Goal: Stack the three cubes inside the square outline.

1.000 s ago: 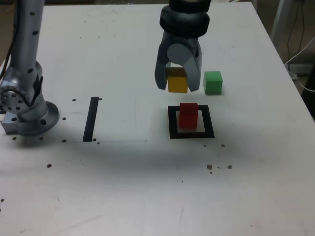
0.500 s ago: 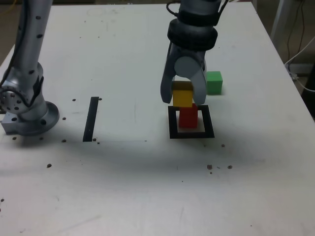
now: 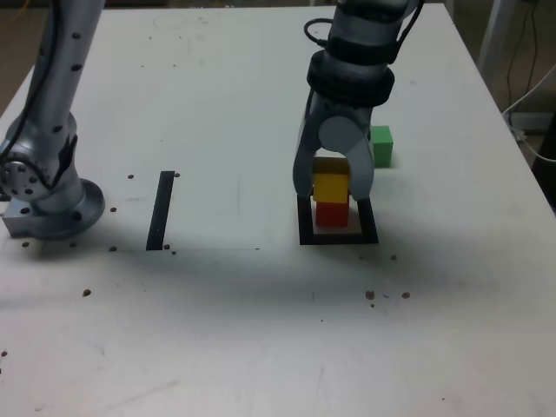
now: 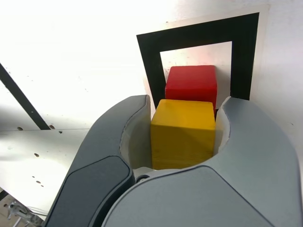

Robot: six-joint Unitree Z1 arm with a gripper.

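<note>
Over square outline (image 3: 338,234), yellow cube (image 3: 331,187) lower.

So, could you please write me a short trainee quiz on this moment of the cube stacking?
1. True or false: the claw is shut on the yellow cube.
2. Which cube stands inside the outline? A) green B) red C) none
3. Fill in: in the exterior view, the green cube sits outside the outline, toward that view's ____.

Key:
1. True; the yellow cube is gripped just above the red cube.
2. B
3. right
</note>
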